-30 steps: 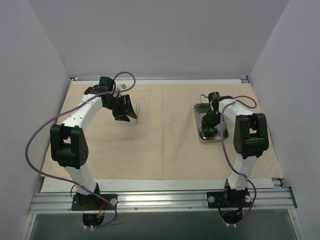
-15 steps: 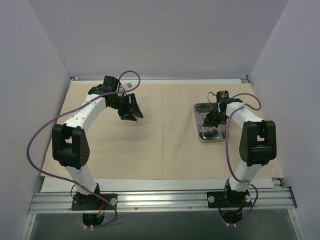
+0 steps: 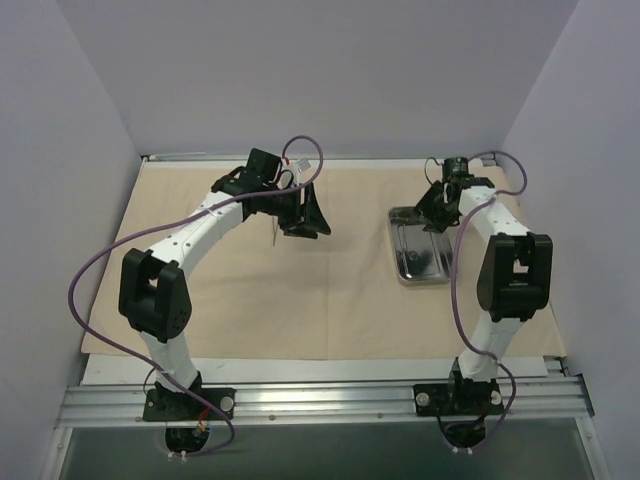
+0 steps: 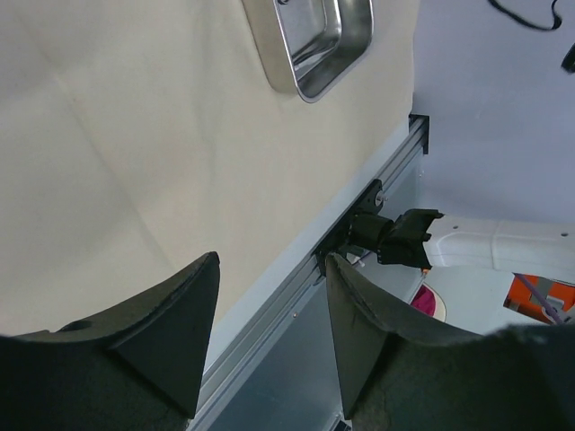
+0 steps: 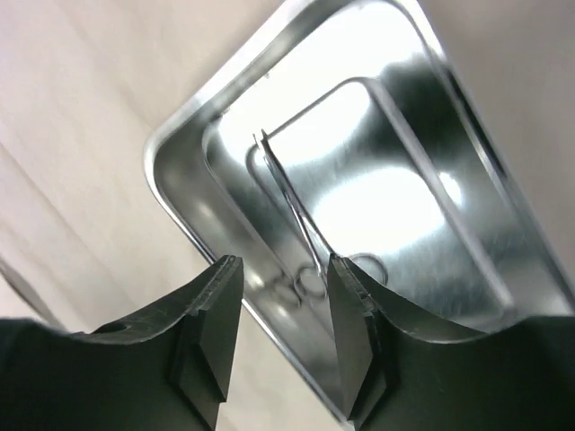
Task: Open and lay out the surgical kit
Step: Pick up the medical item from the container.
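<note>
The beige cloth wrap (image 3: 330, 300) lies spread flat over the table. The steel tray (image 3: 397, 262) sits on its right part. In the right wrist view a thin scissor-like instrument (image 5: 292, 197) lies inside the tray (image 5: 154, 158). My right gripper (image 5: 283, 262) hangs open just above it, nothing between the fingers; from above the right gripper (image 3: 437, 213) is over the tray's far end. Another thin instrument (image 3: 275, 234) lies on the cloth left of centre. My left gripper (image 3: 308, 230) hovers right beside it, open and empty (image 4: 271, 265).
An aluminium rail (image 3: 320, 400) carrying both arm bases runs along the near edge. Purple cables (image 3: 90, 270) loop off the arms. Pale walls close in the table on three sides. The left wrist view shows the right arm's base (image 4: 400, 241).
The left arm has swung right toward the middle of the cloth. The right gripper has drawn back to the tray's far end and opened; an instrument now lies in the tray.
</note>
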Tool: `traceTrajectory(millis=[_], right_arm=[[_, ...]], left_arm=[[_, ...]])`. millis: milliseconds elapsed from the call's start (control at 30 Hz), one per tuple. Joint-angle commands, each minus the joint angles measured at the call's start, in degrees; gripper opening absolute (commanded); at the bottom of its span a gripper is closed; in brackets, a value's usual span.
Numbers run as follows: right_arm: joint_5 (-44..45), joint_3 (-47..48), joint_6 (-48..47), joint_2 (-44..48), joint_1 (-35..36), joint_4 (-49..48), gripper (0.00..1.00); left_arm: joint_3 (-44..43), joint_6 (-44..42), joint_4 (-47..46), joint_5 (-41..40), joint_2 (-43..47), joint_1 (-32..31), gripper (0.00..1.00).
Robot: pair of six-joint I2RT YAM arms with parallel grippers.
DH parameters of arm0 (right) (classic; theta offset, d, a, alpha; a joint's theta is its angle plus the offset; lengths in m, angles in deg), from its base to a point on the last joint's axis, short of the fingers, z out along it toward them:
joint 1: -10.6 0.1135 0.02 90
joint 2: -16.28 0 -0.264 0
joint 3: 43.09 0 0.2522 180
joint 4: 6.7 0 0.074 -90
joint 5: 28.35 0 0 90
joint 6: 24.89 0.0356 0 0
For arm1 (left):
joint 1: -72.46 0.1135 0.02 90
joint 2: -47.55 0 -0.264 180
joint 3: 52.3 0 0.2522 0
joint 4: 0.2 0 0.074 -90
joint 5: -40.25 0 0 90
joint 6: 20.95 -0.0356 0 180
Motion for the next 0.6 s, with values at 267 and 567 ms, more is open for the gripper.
traceTrajectory(millis=[267,567], right_arm=[[10.3,19.0,-19.9,-14.7,1.8,4.0,0.39],[10.9,18.0,-22.9,-15.4,5.2,1.1,0.32]], left_arm=[[-3.0,1.6,-3.6,0.8,-1.3,-0.3,0.59],[-3.0,1.1,-3.3,1.3,-2.0,-0.1,0.59]])
